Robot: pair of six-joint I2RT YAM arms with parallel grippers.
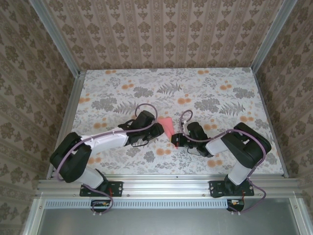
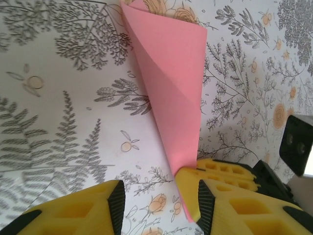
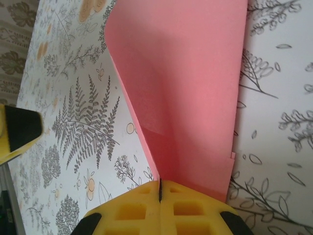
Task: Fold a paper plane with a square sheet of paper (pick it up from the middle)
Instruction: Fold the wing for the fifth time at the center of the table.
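The salmon-pink paper [image 1: 167,126] is folded into a narrow pointed shape with a centre crease and stands up off the table between the two arms. My right gripper [image 3: 160,188] is shut on its lower end at the crease, and the two flaps of the paper [image 3: 186,88] spread away from the fingers. My left gripper [image 2: 159,200] is open. The paper [image 2: 168,73] runs down past its right finger, and the right gripper's yellow fingertips [image 2: 215,171] sit just inside that finger. In the top view the left gripper [image 1: 157,129] and right gripper [image 1: 175,139] meet at the paper.
The floral tablecloth [image 1: 205,88] covers the table, with patterned walls on three sides and a metal rail [image 1: 161,183] along the near edge. One left fingertip [image 3: 17,132] shows at the left edge of the right wrist view. Open tabletop lies behind the paper.
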